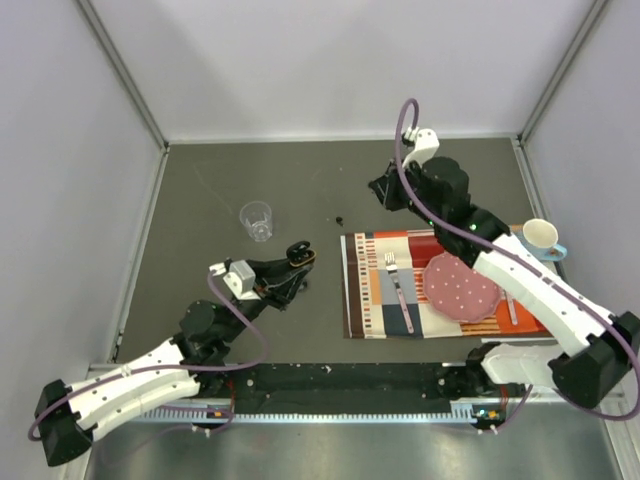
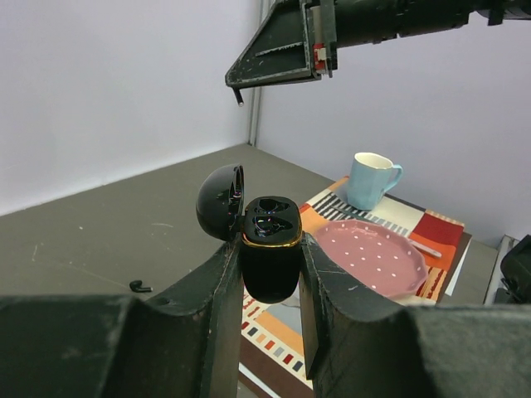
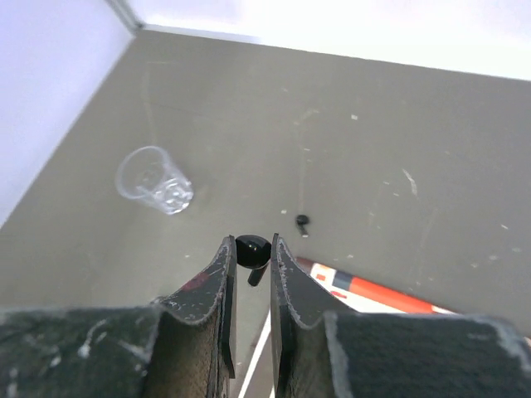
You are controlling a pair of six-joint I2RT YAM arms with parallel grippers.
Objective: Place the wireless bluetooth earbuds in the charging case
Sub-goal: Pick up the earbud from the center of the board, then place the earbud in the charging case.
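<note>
Left gripper point(image 1: 284, 277) clamps the open charging case point(image 2: 270, 264) toward the tabletop's point(image 1: 200, 180) near edge. Right gripper point(image 3: 251, 242) pinches one earbud point(image 3: 251, 251). The second earbud point(image 1: 340, 219) lies loose mid-tabletop. Neither looks seated yet.

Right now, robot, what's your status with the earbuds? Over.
Left gripper shut on open charging case. Right gripper shut on one earbud. Second earbud loose on table. Cup off to the side.

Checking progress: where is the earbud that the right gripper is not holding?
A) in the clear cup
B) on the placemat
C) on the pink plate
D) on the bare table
D: that earbud lies on the grey table, just off the placemat.
</note>
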